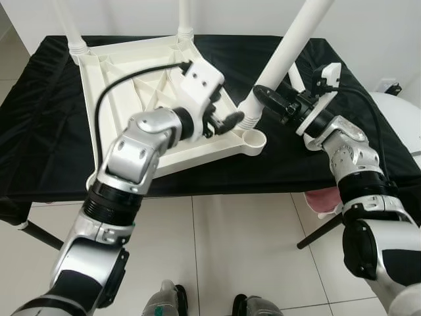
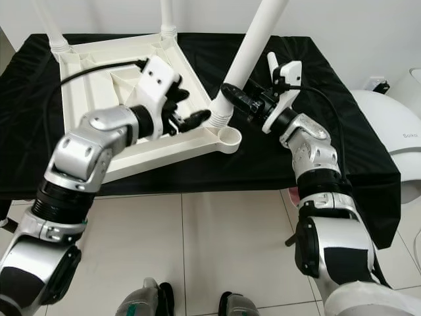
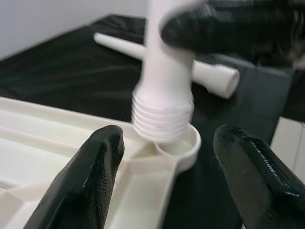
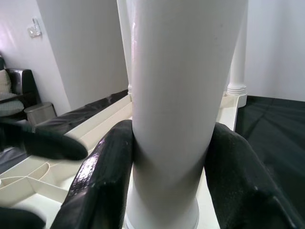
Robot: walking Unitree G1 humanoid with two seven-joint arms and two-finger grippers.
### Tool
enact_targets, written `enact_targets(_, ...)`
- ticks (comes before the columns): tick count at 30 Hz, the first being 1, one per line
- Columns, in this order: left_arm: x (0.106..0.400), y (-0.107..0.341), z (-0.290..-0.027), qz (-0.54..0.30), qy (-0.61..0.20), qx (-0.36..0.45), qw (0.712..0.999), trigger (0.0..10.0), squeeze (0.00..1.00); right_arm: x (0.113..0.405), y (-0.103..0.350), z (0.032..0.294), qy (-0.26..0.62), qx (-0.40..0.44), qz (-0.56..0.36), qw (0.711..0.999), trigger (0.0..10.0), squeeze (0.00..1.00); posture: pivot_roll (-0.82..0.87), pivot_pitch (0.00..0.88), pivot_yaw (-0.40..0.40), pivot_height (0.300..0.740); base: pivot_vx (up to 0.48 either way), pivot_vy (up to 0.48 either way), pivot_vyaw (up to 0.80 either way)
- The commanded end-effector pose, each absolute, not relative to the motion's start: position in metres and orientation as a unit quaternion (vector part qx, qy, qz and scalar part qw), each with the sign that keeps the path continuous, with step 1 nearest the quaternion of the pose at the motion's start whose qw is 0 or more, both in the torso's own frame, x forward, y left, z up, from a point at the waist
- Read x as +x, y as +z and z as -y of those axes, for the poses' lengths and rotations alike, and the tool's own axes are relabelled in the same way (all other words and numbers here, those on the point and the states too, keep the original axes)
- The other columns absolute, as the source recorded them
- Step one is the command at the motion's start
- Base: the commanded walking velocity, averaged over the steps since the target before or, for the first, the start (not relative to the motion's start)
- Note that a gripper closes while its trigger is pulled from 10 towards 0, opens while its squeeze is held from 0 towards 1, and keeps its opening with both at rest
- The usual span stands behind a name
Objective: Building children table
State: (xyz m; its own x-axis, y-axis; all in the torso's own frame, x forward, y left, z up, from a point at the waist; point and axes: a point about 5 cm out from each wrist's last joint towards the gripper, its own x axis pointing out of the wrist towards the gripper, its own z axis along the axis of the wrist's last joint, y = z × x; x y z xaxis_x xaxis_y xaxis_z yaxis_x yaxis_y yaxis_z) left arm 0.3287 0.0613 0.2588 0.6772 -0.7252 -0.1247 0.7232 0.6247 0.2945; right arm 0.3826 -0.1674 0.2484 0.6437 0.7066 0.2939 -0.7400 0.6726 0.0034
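Leg held over a corner socket, not yet seated.

My right tool [image 1: 263, 99] is closed on the white leg [image 1: 289, 46] just above its threaded end, which hangs tilted over the open socket [image 1: 252, 139] at the near corner of the upturned white tabletop panel [image 1: 125, 72] on the black cloth [image 1: 39, 131]. I judge the leg light, stiff, smooth hollow plastic, apt to slip; a low hold is right. My left tool [image 1: 220, 122] is open beside the thread, elbow bent, wrist reaching in. A spare leg [image 3: 209, 76] lies behind.
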Motion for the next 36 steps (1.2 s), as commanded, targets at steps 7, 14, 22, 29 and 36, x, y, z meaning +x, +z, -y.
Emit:
enact_targets(7, 0.327, 0.250, -0.055, -0.004, -0.394, 0.166, 0.904, 10.0, 0.00, 0.379, 0.249, 0.172, 0.386, 0.059, 0.142, 0.910, 10.0, 0.00, -0.07, 0.120, -0.019, 0.740, 0.000, 0.000, 0.00)
enact_targets(14, 0.327, 0.237, -0.057, -0.016, -0.386, 0.193, 0.902, 10.0, 0.00, 0.376, 0.248, 0.172, 0.389, 0.072, 0.146, 0.907, 0.0, 0.00, -0.07, 0.138, -0.022, 0.740, 0.000, 0.000, 0.00)
enact_targets(22, 0.324, 0.216, -0.059, -0.038, -0.391, 0.234, 0.889, 10.0, 0.00, 0.373, 0.247, 0.175, 0.374, 0.058, 0.143, 0.914, 10.0, 0.00, -0.08, 0.144, -0.016, 0.740, 0.000, 0.000, 0.00)
enact_targets(29, 0.325, 0.198, -0.055, -0.057, -0.394, 0.259, 0.880, 10.0, 0.00, 0.369, 0.247, 0.176, 0.369, 0.059, 0.146, 0.916, 10.0, 0.00, -0.08, 0.151, -0.007, 0.740, 0.000, 0.000, 0.00)
enact_targets(36, 0.335, 0.193, -0.043, -0.064, -0.383, 0.259, 0.885, 10.0, 0.00, 0.365, 0.245, 0.178, 0.366, 0.058, 0.144, 0.917, 10.0, 0.00, -0.09, 0.157, 0.001, 0.740, 0.000, 0.000, 0.00)
